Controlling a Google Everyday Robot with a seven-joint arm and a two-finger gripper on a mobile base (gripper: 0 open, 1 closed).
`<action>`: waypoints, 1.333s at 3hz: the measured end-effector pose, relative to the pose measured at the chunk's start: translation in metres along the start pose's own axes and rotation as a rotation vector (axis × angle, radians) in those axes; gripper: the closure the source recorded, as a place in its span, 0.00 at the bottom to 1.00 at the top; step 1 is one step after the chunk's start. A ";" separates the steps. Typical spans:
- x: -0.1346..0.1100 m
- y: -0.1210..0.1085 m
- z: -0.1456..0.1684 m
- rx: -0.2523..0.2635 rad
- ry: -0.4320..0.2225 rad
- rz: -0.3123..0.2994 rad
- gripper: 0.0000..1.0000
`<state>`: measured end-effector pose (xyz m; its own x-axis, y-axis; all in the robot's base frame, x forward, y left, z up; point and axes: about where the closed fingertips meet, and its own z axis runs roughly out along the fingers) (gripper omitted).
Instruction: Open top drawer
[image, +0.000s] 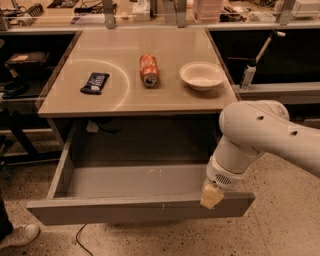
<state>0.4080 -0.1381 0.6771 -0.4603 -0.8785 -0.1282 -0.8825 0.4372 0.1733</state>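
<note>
the top drawer (125, 210) stands pulled out, its grey inside reachable from above, with only the gripper (211, 196) blocking the front rim's right end.

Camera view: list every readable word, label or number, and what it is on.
None can be read.
Can: print too blurred.
Wrapper: print too blurred.
Pincer, at the drawer front's right end: no marking visible.
</note>
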 end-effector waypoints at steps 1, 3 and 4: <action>0.003 0.009 0.000 -0.013 0.006 0.022 1.00; 0.011 0.021 0.000 -0.028 0.021 0.052 1.00; 0.014 0.021 0.000 -0.032 0.015 0.068 1.00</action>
<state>0.3835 -0.1411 0.6786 -0.5174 -0.8498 -0.1003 -0.8456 0.4897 0.2125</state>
